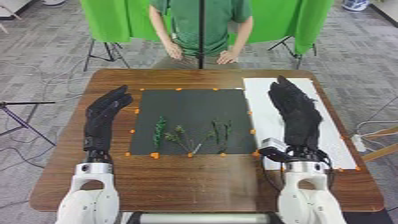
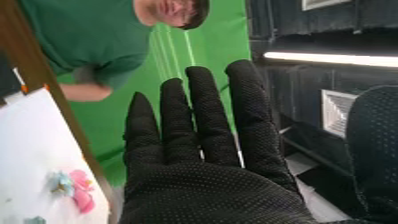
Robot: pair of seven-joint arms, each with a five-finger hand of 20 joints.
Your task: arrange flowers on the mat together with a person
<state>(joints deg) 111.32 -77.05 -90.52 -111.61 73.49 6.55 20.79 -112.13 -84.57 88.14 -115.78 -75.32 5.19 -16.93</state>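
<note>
The dark mat (image 1: 200,107) is laid in the middle of the brown table (image 1: 160,185), and its edges are dotted with orange tape (image 1: 155,155). On its near half, a row of plant pieces is spread. At the left, a bright green sprig (image 1: 160,132) is laid lengthwise, near to far. Just to its right, a branching sprig (image 1: 179,137) is placed, with its stems drawn together toward the near edge. A short pale piece (image 1: 197,148) is seen beside those stems. Farther right, slender dark green stems (image 1: 216,134) are set side by side; whether they are touched by one another cannot be told.

To the right of the mat, a long white sheet (image 1: 259,95) is spread. On it, in the right wrist view, a pink flower (image 2: 81,187) and a pale blue flower (image 2: 62,184) are seen close together.

The right hand (image 1: 298,112) is held raised over the white sheet, its fingers extended and spread slightly apart; it is released, and nothing is grasped. The left hand (image 1: 102,117) is held over the left side of the table, left of the mat. It too is released, with fingers loosely extended toward the far side, and nothing is grasped by it. Beyond the table, green cloth (image 1: 306,20) is hung.
</note>
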